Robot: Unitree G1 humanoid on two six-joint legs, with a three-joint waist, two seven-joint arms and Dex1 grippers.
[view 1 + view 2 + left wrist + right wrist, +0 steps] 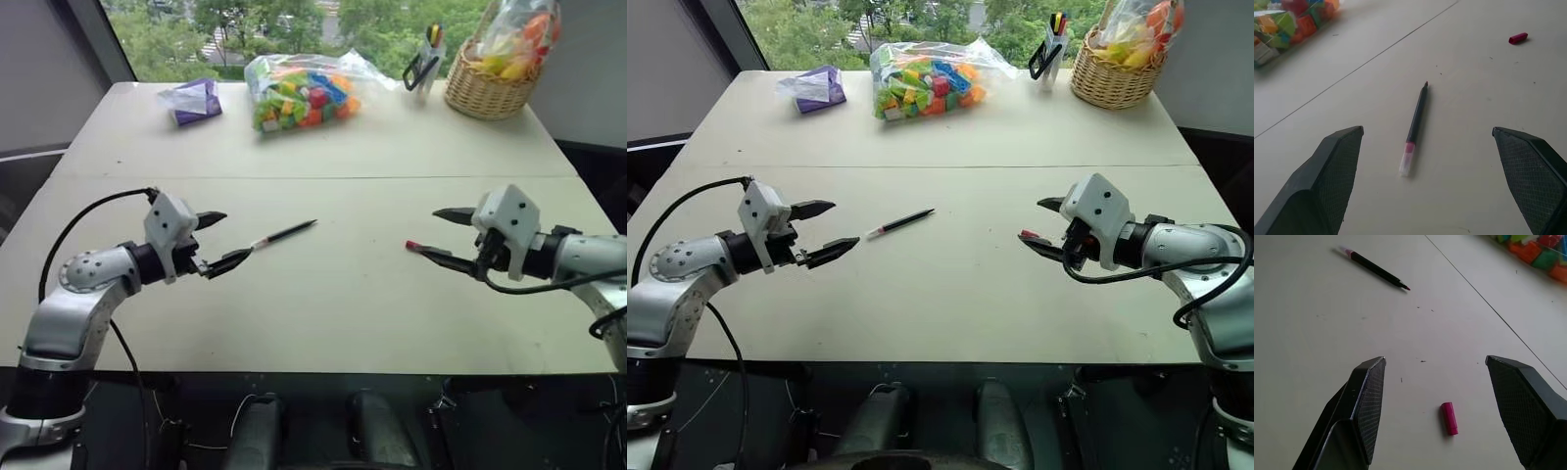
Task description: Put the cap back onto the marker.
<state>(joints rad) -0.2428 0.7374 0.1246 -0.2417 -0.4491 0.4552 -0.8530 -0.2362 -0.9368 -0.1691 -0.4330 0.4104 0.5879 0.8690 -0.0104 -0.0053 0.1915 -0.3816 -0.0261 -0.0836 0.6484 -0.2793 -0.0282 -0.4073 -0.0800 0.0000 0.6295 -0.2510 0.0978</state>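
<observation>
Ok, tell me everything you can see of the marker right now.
The marker is a slim black pen-like stick, plastic by the look, with a pointed tip at one end and a pink band and pale section at the other. It is uncapped and lies flat on the table, angled, its pale end toward the left hand. Nothing but the table touches it; that hand's open fingers sit just short of it. The cap lies apart, near the right hand.

On the table (pixel 323 323): marker (pixel 284 234) before my left gripper (pixel 217 241), cap (pixel 414 246) before my right gripper (pixel 446 238), well apart. Behind them, left to right: pouch (pixel 194 100), bag of blocks (pixel 302 93), basket (pixel 488 90).
</observation>
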